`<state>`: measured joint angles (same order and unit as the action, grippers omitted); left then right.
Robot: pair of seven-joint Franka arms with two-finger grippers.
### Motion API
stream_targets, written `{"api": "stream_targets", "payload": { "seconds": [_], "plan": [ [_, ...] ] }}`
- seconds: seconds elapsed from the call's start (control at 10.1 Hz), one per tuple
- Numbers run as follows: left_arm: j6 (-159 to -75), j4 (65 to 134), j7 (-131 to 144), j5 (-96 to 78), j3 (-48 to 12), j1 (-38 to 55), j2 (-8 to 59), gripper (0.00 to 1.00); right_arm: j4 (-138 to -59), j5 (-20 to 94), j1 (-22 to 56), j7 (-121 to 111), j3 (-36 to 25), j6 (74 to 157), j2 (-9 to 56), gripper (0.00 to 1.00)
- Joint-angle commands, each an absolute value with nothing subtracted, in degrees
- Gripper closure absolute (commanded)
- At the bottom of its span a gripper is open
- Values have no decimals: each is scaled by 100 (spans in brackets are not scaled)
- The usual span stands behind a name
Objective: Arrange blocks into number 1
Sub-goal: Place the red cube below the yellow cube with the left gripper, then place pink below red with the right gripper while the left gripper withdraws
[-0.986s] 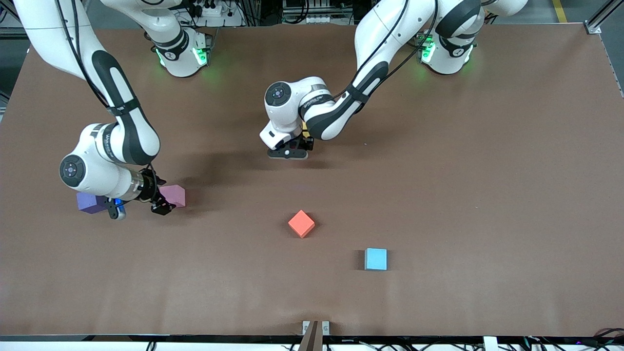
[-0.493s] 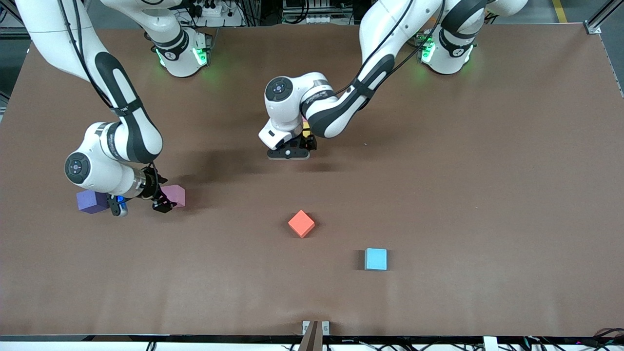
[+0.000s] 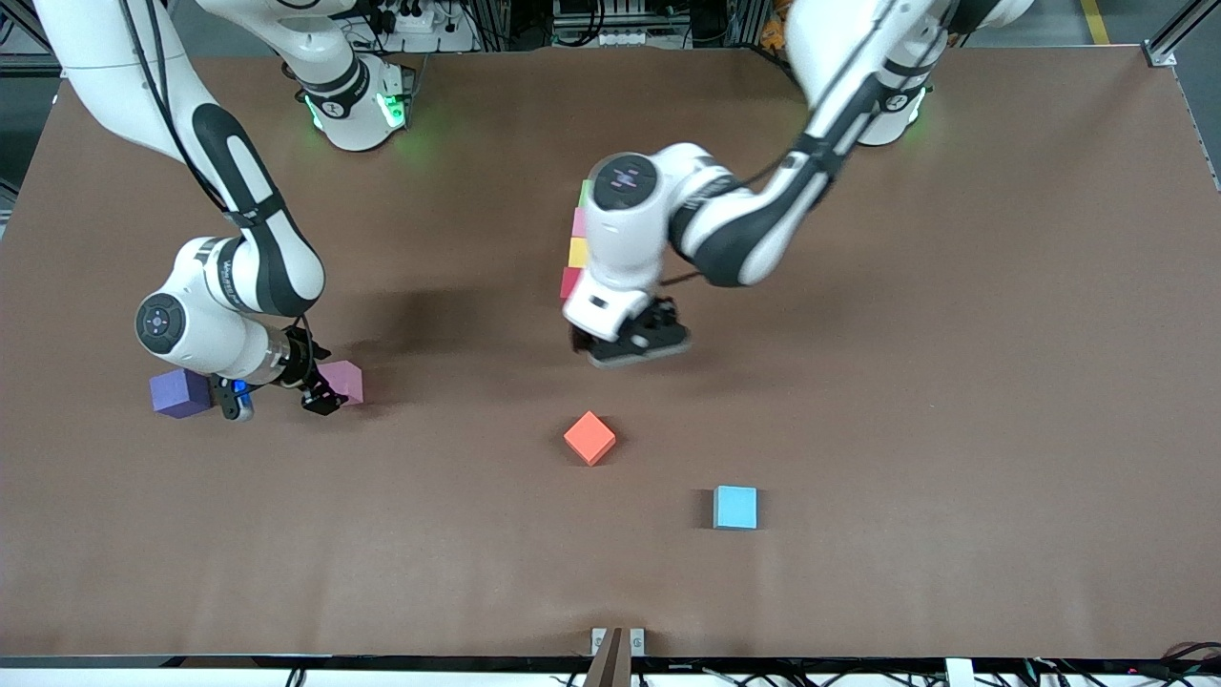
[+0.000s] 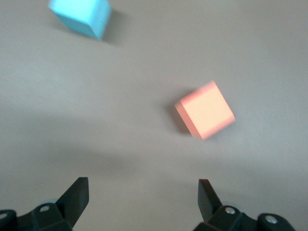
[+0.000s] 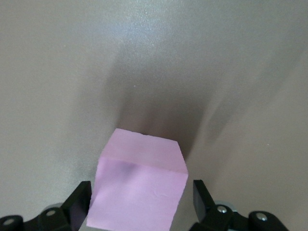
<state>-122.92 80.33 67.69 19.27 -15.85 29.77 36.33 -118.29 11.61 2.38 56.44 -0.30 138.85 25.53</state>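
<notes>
Front view. Brown matte table point(image 3: 954, 382). A row of four small matte cubes lies mid-table, partly hidden by the left arm's wrist: green cube point(image 3: 584, 194), pink cube point(image 3: 578, 222), yellow cube point(image 3: 578, 252), red cube point(image 3: 570, 282), each touching the next. The row's long axis runs from the robots' bases toward the camera, green end farthest from the camera, red end nearest. The left tool point(image 3: 637, 341) hangs over bare table just beside the red end and holds nothing. A coral-orange matte cube point(image 3: 589, 438) sits nearer the camera, turned corner-on. A light blue matte cube point(image 3: 735, 507) lies nearer still, toward the left arm's end. At the right arm's end, the right tool point(image 3: 277, 393) is low at the table with a second pink matte cube point(image 3: 343, 382) at its fingers; a purple matte cube point(image 3: 179, 392) sits just beside it.

Left wrist view. Both fingers point(image 4: 77, 195) of the left tool are spread wide, released, with bare table between them. The coral-orange cube point(image 4: 205, 110) and light blue cube point(image 4: 81, 16) lie ahead, well apart.

Right wrist view. The second pink cube point(image 5: 139, 192) sits between the right tool's fingers point(image 5: 81, 199). One finger looks to meet the cube's side; a narrow gap shows at the other. Grip not confirmed.
</notes>
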Motion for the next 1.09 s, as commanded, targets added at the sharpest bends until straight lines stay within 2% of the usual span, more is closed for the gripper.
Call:
{"api": "stream_targets", "payload": {
  "seconds": [0.0,0.1,0.2,0.3,0.39,0.59,0.79,0.99],
  "plan": [
    [-12068,8209,6900,2030,-1617,2595,3393,0,-11918,1266,308,5494,-79,14001,2531,28],
    [-11998,8209,6899,2048,-1626,2419,3306,0,-11909,1248,351,5415,-79,13984,2531,57],
    [-11988,8209,6899,2048,-1626,2260,3244,0,-11857,1213,412,5371,-79,13931,2523,74],
    [-11910,8209,6899,2004,-1617,2189,3165,0,-11787,1204,552,5344,-27,13905,2505,86],
    [-11848,8209,6882,1995,-1635,1971,3086,0,-11743,1204,728,5309,26,13852,2453,93],
    [-11638,8218,6821,2021,-1626,1785,2945,0,-11585,1195,1149,5239,44,13669,2260,97],
    [-11313,8218,6550,2004,-1643,1583,2787,0,-11077,1091,1632,5230,96,13028,2250,100],
    [-10996,8244,6399,1986,-1652,1486,2681,0,-10873,495,2168,5221,141,12990,2259,100]
  ]
}}
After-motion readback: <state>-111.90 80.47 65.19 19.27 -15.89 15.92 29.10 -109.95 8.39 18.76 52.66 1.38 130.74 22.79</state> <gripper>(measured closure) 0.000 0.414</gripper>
